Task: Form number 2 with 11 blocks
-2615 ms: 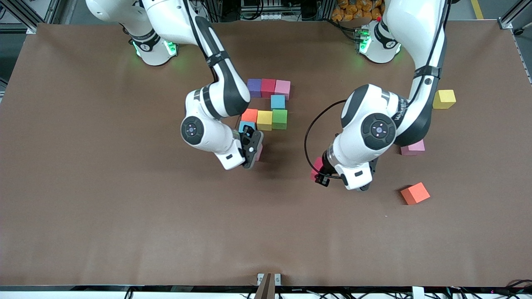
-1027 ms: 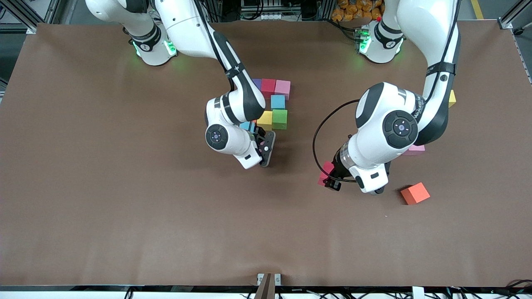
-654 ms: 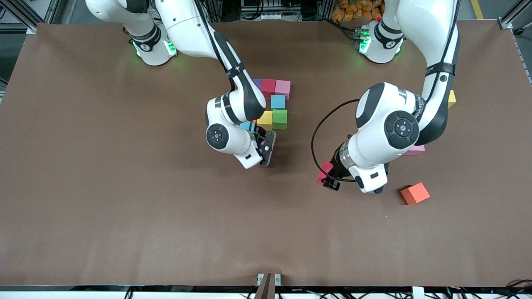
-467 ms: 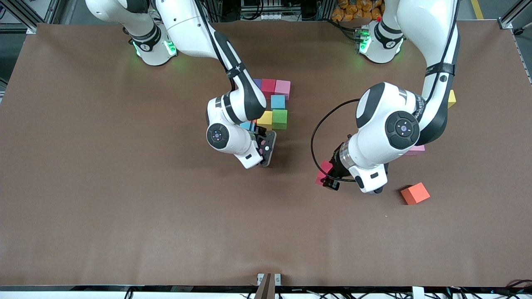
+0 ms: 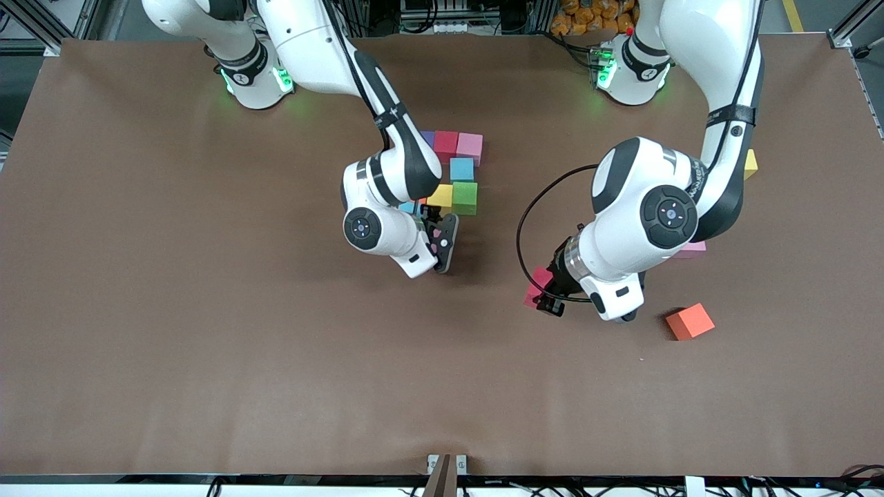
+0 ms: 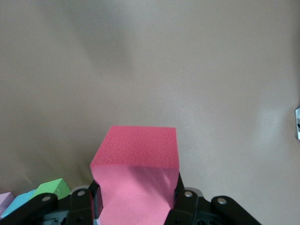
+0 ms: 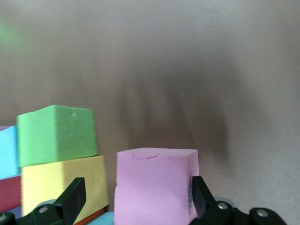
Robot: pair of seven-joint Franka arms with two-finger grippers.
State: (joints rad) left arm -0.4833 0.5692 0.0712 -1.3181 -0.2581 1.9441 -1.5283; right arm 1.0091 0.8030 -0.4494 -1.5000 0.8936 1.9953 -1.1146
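The blocks of the partly built number 2 lie mid-table: red (image 5: 445, 143), pink (image 5: 469, 146), blue (image 5: 461, 168), green (image 5: 465, 197) and yellow (image 5: 439, 198); my right arm hides part of the group. My right gripper (image 7: 137, 201) is open around a pink block (image 7: 157, 185). This block rests on the table next to the yellow block (image 7: 61, 183), nearer the front camera. One finger (image 7: 72, 199) stands apart from it. My left gripper (image 6: 136, 206) is shut on a red block (image 6: 136, 164), held over bare table toward the left arm's end.
A loose orange block (image 5: 689, 321) lies nearer the front camera toward the left arm's end. A loose pink block (image 5: 690, 248) and a yellow one (image 5: 751, 164) show partly past my left arm. The brown table (image 5: 207, 345) stretches wide on both ends.
My right gripper carried the pink block sideways to its spot and has opened around it. My left gripper with the red block has barely moved.
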